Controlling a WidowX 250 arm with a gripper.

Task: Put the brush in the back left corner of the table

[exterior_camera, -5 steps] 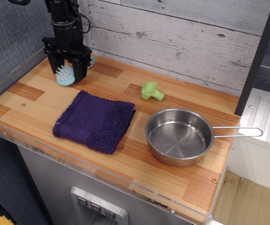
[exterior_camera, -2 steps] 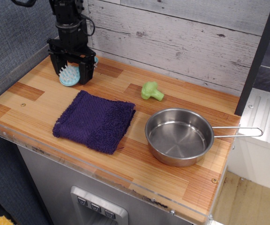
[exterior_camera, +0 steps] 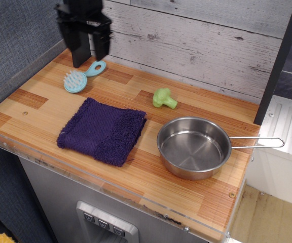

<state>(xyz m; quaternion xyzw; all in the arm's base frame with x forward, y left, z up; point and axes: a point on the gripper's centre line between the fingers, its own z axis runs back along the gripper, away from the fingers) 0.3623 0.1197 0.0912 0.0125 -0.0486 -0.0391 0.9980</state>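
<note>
The light blue brush (exterior_camera: 81, 77) lies flat on the wooden table (exterior_camera: 39, 109) near its back left corner, bristles up, handle with the oval hole pointing back right. My black gripper (exterior_camera: 89, 56) hangs open and empty above and just behind the brush, clear of it.
A dark purple towel (exterior_camera: 103, 130) lies in front of the brush. A green broccoli toy (exterior_camera: 163, 98) sits mid-table. A steel pan (exterior_camera: 193, 147) with a long handle stands at the right. A plank wall runs along the back, and a clear acrylic rim (exterior_camera: 105, 188) along the front.
The gripper has let go of the brush and risen above it. The brush now lies free on the table, about where it was held.
</note>
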